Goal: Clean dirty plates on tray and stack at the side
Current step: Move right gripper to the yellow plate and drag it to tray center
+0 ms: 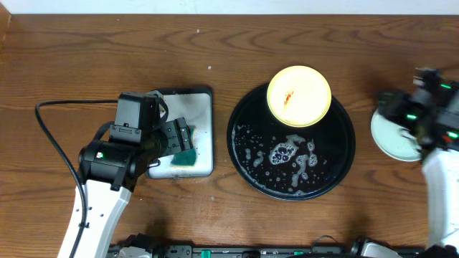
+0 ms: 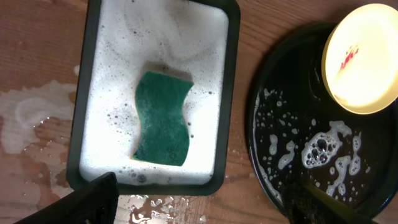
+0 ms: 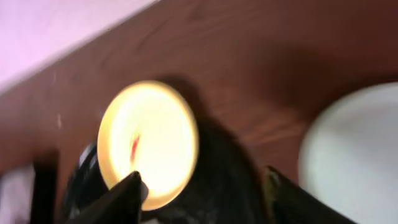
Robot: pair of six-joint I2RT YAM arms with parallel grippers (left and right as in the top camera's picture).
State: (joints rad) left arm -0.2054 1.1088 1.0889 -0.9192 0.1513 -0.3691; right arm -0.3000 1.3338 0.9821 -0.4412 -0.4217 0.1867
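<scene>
We find the yellow plate (image 1: 299, 95), red smear showing, at the far edge of the black tray (image 1: 244, 129), overlapping its rim; we judge it the one left to wash. The sponge (image 2: 163, 118) lies in the foamy small tray (image 2: 233, 93) under the left pincer (image 2: 202, 193), whose fingers stand wide apart and empty. Its long axis runs near to far, across the line between those fingers, so they should close over its narrow width. From there the yellow plate lies right and farther off. The right pincer (image 3: 205, 190), also spread and empty, hovers over a pale plate (image 1: 391, 140) on the table (image 1: 215, 215), the yellow plate to its left.
</scene>
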